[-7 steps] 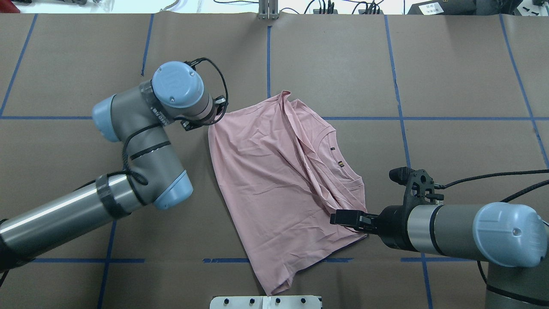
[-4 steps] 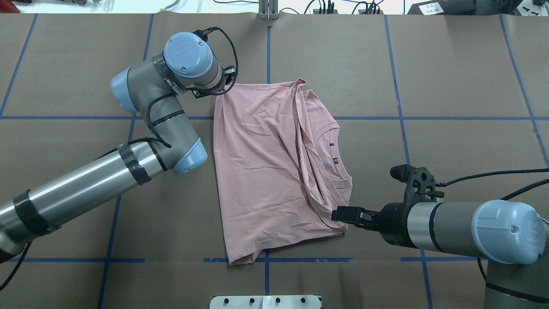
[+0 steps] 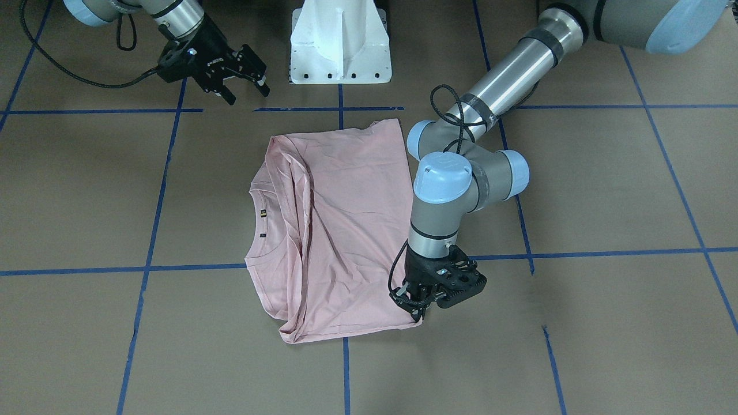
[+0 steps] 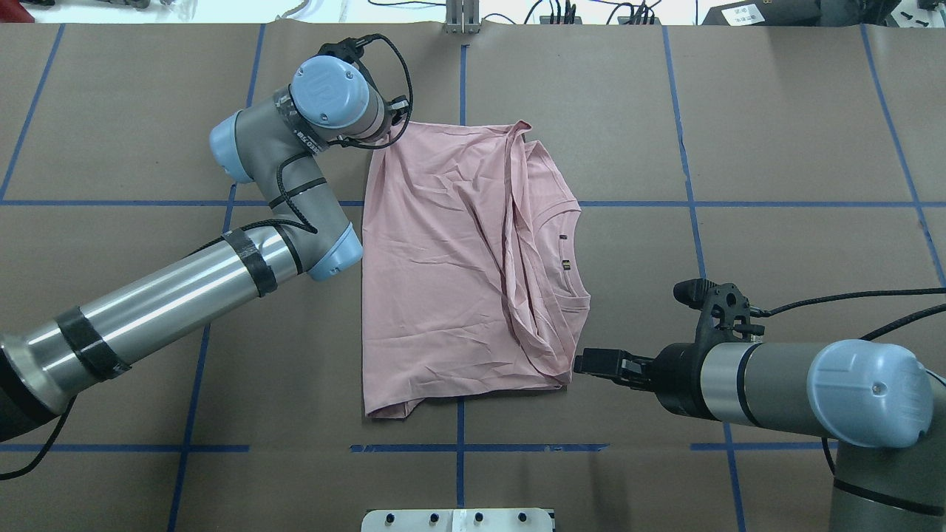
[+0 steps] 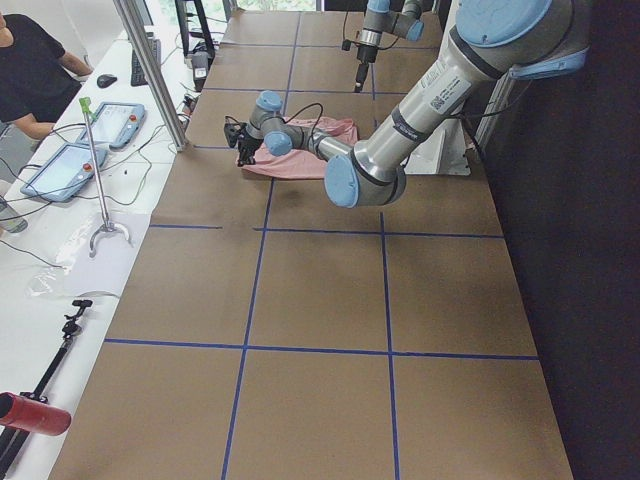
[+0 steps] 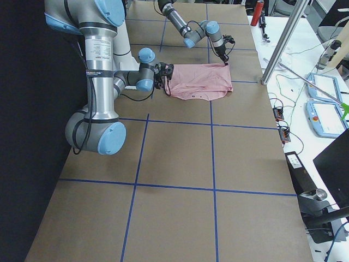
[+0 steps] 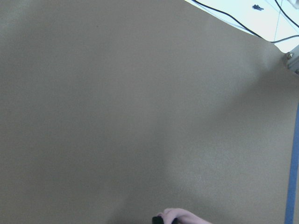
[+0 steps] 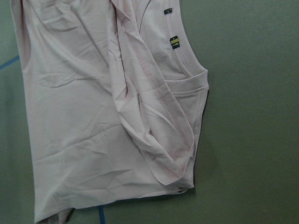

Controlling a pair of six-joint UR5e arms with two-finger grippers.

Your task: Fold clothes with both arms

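Note:
The pale pink T-shirt (image 4: 443, 273) lies folded lengthwise on the brown table, collar (image 4: 575, 255) toward the robot's right, plain side up. My left gripper (image 3: 418, 306) is shut on the shirt's far left corner, low against the table. A scrap of pink fabric (image 7: 184, 216) shows at the bottom of the left wrist view. My right gripper (image 3: 247, 93) stands open just off the shirt's near right corner, holding nothing. The right wrist view looks down on the collar (image 8: 189, 65) and the folded hem corner (image 8: 180, 182).
The white pedestal base (image 3: 340, 46) stands at the near edge. Blue tape lines (image 4: 687, 199) grid the table. Cables and a metal post (image 4: 462, 15) line the far edge. A person (image 5: 25, 70) and tablets (image 5: 55, 165) are beside the table's end.
My left gripper pulled its shirt corner toward the far edge. The shirt swung square and slid out from under my right gripper, which barely moved.

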